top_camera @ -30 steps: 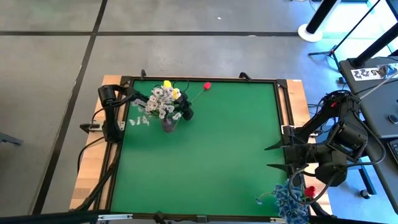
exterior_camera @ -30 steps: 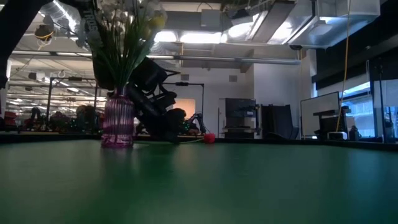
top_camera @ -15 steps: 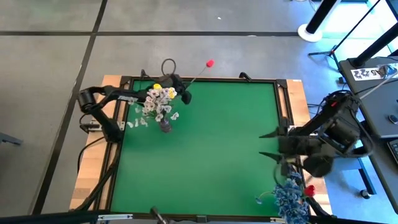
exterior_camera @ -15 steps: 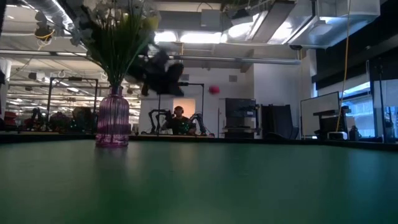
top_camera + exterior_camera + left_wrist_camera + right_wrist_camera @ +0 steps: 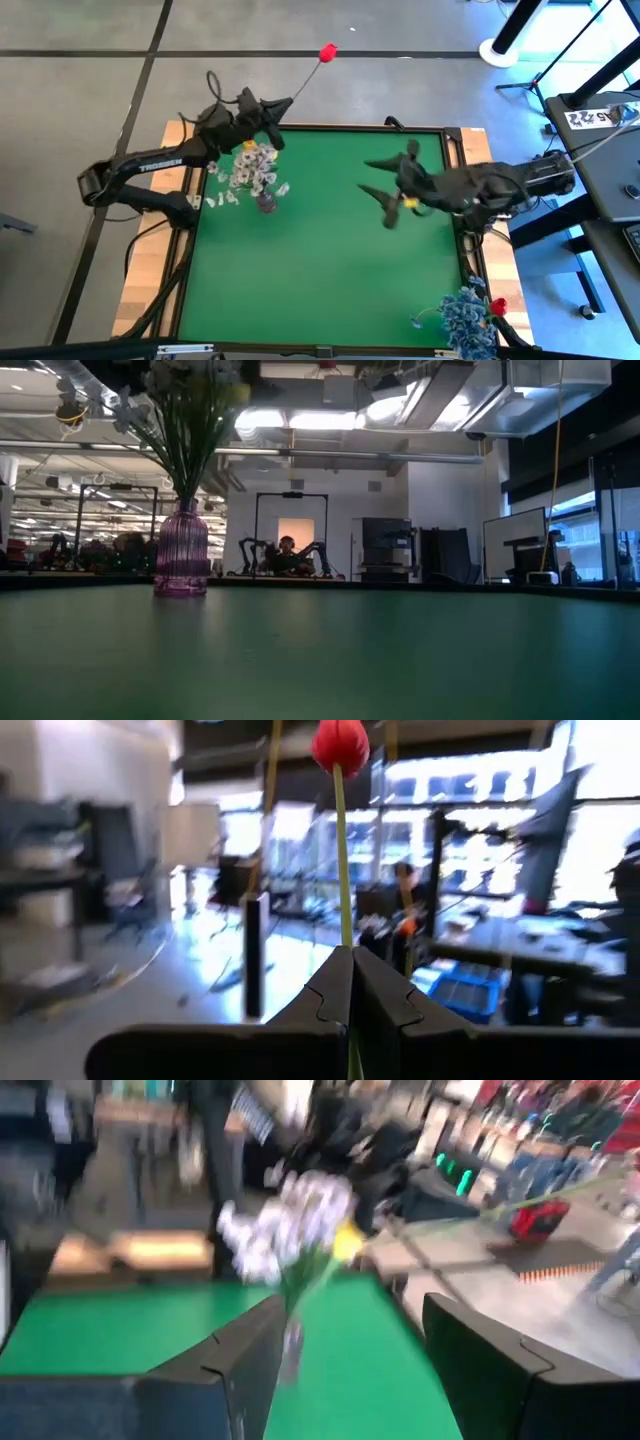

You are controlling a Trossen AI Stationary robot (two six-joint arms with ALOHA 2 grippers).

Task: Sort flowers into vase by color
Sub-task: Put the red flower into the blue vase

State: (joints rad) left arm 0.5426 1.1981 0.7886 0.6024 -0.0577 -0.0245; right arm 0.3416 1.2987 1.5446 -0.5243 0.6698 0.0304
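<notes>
1. A red tulip (image 5: 327,51) stood out beyond the table's far edge, its stem pinched in the closed left gripper (image 5: 277,105).
2. White blossoms (image 5: 255,167) and a yellow tulip (image 5: 249,146) sat in the pink vase (image 5: 181,552) near the green mat's (image 5: 320,260) far-left corner.
3. The right gripper (image 5: 386,190) hovered over the mat, fingers apart, empty.
4. Blue sprays (image 5: 465,318) lay at the near-right corner.

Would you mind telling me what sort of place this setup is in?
Probably a large open robotics lab or workshop: the low view shows exposed ceiling ducts, rows of workbenches and another robot arm station behind the green table.

Dim low view, blurred wrist views
</notes>
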